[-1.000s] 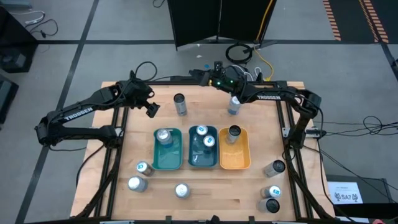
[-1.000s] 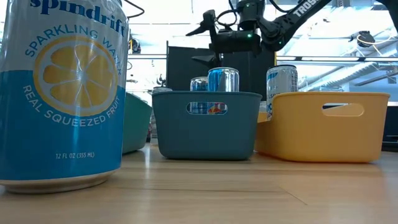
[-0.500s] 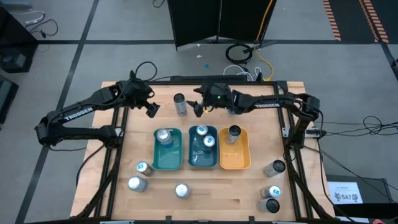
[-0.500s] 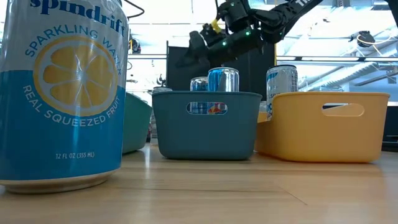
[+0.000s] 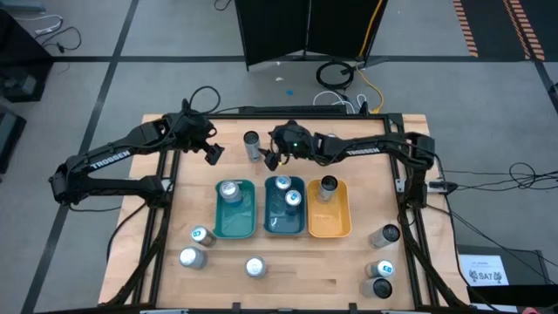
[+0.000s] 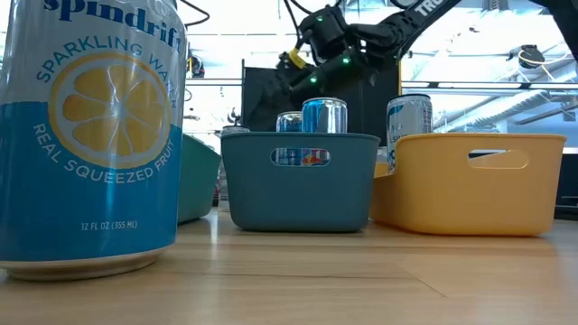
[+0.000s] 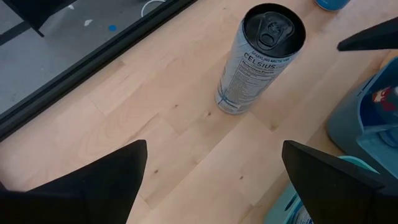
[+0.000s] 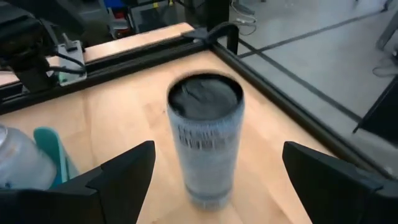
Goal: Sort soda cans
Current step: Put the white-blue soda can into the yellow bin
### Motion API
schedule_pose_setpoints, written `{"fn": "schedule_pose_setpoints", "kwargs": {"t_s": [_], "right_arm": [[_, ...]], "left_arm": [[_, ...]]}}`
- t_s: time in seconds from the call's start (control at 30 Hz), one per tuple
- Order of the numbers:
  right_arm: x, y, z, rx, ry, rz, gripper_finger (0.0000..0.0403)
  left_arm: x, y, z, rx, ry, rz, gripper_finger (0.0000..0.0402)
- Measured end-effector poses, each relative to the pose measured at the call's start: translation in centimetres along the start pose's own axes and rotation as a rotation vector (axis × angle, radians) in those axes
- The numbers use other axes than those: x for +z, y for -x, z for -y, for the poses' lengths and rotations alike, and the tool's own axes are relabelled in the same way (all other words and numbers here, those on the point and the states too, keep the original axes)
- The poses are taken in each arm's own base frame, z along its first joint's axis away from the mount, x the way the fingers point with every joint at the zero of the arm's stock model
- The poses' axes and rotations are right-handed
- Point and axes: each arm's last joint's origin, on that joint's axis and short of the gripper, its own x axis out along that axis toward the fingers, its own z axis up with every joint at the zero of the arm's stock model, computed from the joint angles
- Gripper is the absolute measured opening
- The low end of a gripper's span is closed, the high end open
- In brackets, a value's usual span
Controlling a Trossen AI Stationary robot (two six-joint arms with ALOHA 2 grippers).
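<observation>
Dark-topped soda can [image 5: 252, 145]: standing upright on bare table [image 5: 349, 262] behind the teal tray [image 5: 234, 211], apparently awaiting sorting. Right gripper [image 5: 272, 157] is hanging just beside it with fingers spread and nothing between them, seemingly lining up a grasp. Left gripper [image 5: 212, 153] is waiting nearby, likewise spread and empty.

Overhead, table-level, two wrist cameras — shared dark-topped can [image 7: 260, 57].

Wooden table [image 5: 349, 262] with cans [image 5: 253, 267], trays [image 5: 329, 223]
</observation>
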Motion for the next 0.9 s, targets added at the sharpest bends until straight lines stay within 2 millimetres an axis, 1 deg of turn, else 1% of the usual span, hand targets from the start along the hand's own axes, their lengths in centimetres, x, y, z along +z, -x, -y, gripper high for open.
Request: {"fn": "schedule_pose_setpoints", "kwargs": {"t_s": [0.07,0.23,0.33,0.43,0.57,0.7,0.8,0.9], "right_arm": [[0.5,-0.7,-0.3,-0.006,0.021,-0.022,0.0345],[1.0,-3.1,-0.8,-0.060,0.050,-0.145,0.0345],[2.1,-4.1,-1.1,-0.059,0.063,-0.122,0.0345],[2.7,-5.0,-1.4,-0.070,0.063,-0.112,0.0345],[2.4,-6.2,-1.6,-0.068,0.086,-0.182,0.0345],[2.4,-6.9,-1.7,-0.070,0.098,-0.213,0.0343],[2.6,-7.0,-1.8,-0.070,0.092,-0.206,0.0327],[2.6,-7.0,-1.7,-0.076,0.091,-0.205,0.0290]], "left_arm": [[0.0,0.0,0.0,0.000,0.000,0.000,0.0382],[0.0,0.0,0.0,0.000,0.000,-0.001,0.0382],[0.0,0.0,0.0,0.000,0.000,-0.001,0.0382],[0.0,0.0,0.0,0.000,0.000,-0.001,0.0382],[0.0,0.0,0.0,0.001,0.000,-0.004,0.0382],[0.0,0.0,0.0,0.001,0.000,-0.005,0.0382],[0.0,0.0,0.0,0.001,-0.001,-0.005,0.0382],[0.0,0.0,0.0,0.001,-0.001,-0.005,0.0382]]}}
